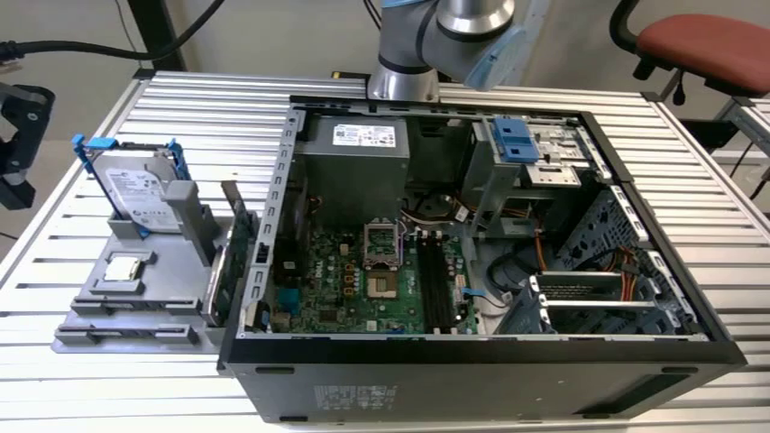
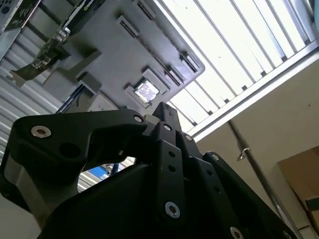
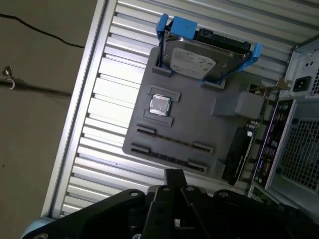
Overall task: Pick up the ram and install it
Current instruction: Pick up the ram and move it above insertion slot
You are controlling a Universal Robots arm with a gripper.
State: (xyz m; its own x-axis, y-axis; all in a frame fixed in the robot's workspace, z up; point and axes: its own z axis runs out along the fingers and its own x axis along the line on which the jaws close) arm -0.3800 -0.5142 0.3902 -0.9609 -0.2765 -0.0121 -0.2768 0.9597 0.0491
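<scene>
The ram (image 1: 121, 336) in its gray holder (image 1: 162, 287)
We make it out as a dark strip in the front slot, lower left of the exterior view; the gripper (image 3: 174, 175) hangs clenched and empty above.

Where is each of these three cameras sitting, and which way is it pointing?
Exterior view: off the arm, raised, looking down into the open computer case on the slatted table; the arm shows beyond the case.
First wrist view: on the arm, looking down past the gripper at the grey tray and hard drive.
Second wrist view: on the arm, looking past the gripper at that tray.
Shared: both wrist views show the gripper and the tray's square silver chip.
</scene>
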